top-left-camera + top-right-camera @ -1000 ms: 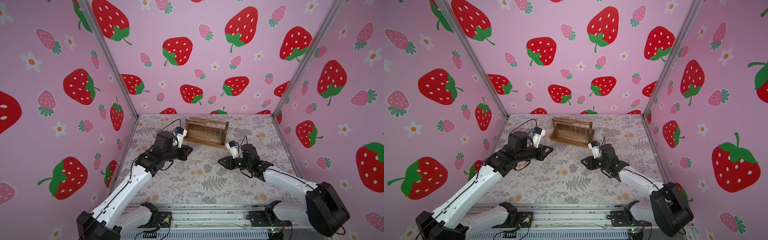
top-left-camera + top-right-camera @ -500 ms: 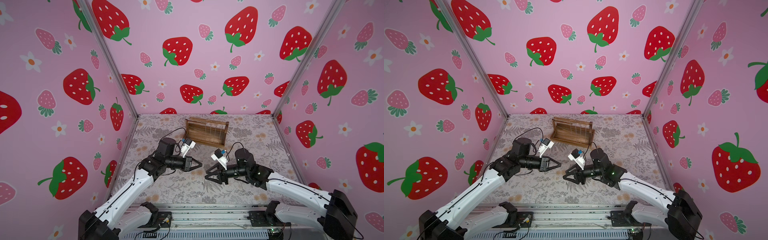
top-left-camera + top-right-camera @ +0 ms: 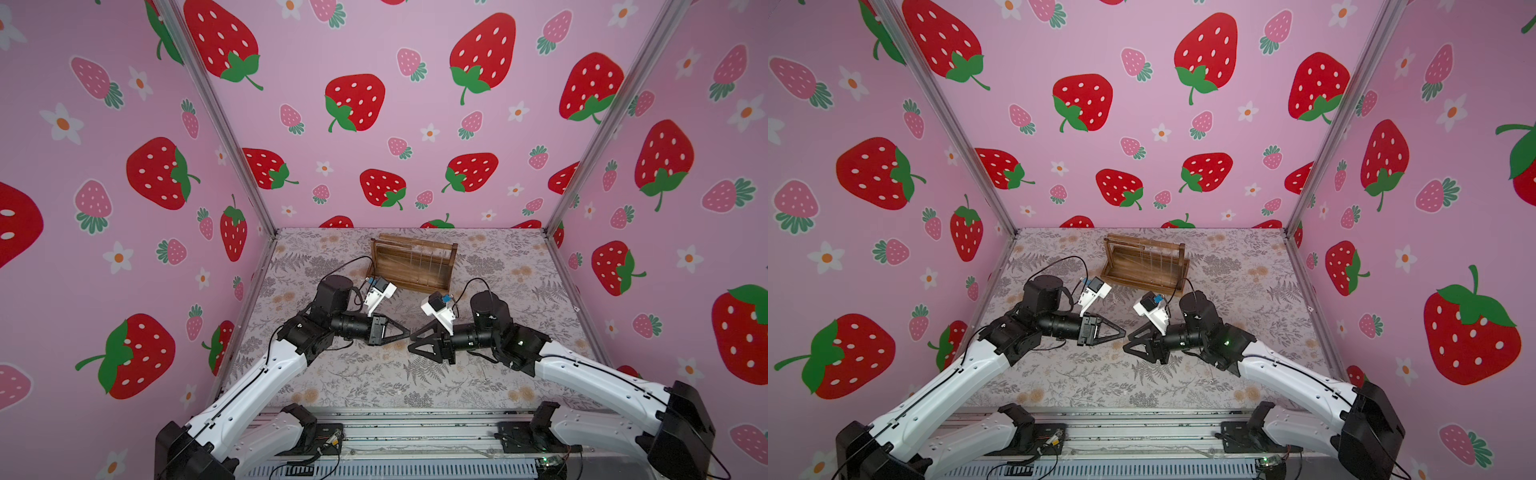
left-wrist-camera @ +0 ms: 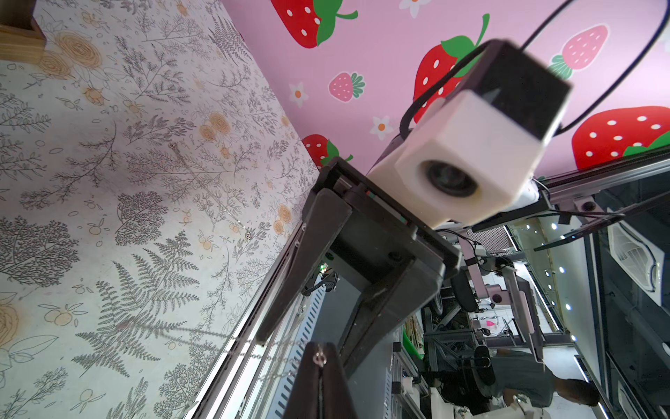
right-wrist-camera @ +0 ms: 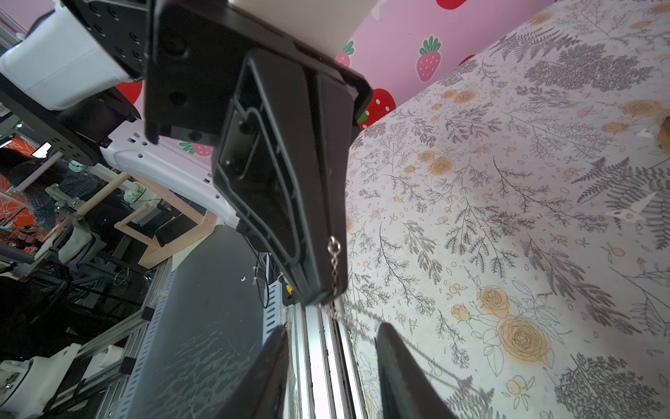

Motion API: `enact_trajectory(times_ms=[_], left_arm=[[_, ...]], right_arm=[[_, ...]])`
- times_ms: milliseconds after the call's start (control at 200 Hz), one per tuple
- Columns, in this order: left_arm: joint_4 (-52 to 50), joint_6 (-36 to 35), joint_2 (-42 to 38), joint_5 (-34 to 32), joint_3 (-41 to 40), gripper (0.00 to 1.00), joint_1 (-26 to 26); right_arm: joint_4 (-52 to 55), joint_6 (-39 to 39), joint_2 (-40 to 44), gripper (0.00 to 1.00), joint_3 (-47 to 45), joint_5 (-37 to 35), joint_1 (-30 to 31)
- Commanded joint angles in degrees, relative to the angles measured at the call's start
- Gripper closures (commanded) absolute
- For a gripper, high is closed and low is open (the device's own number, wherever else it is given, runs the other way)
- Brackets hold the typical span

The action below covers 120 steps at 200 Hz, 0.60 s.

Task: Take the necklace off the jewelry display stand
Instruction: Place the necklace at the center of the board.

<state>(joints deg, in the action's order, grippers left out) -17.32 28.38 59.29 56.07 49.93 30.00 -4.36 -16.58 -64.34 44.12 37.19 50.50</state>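
Note:
The necklace (image 5: 334,269) is a thin silver chain with a ring at its end. My left gripper (image 4: 319,349) is shut on that end, and the ring pokes out at its tip. From there the chain hangs slack (image 4: 232,339) over the cloth. My right gripper (image 5: 333,327) is open and meets the left gripper (image 3: 406,332) tip to tip above the front middle of the table. The chain runs into its gap and across one of its fingers (image 5: 395,362). The jewelry display stand (image 3: 411,266) (image 3: 1144,266) stands at the back, apart from both grippers, with faint thin strands hanging from its bar.
The table carries a floral cloth (image 3: 374,382). Another thin chain (image 4: 217,203) lies flat on it near the right arm. Pink strawberry walls (image 3: 124,208) close in three sides. A metal rail (image 3: 395,432) runs along the front edge.
Both arms have drawn back from the stand toward the front middle. The grippers have turned level and now face each other tip to tip, closer together than half a second ago.

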Motion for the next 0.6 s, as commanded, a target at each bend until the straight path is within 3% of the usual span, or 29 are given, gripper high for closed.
enact_trajectory(times_ms=[0,195,430,595], left_arm=[[1.4,-0.2,-0.1,1.6,-0.4,1.0,0.8],[1.5,-0.4,0.9,1.7,0.1,1.0,2.0],[1.1,-0.6,1.7,1.7,1.2,1.0,3.0],[-1.0,-1.7,2.0,1.2,2.4,1.0,3.6]], right_arm=[[2.1,1.5,-0.2,0.59,2.2,-0.4,0.5],[3.2,2.2,0.2,0.6,2.7,-2.2,0.9],[3.4,2.3,1.2,0.74,2.3,-3.2,1.0],[4.0,2.5,1.7,0.73,2.1,-4.5,1.1]])
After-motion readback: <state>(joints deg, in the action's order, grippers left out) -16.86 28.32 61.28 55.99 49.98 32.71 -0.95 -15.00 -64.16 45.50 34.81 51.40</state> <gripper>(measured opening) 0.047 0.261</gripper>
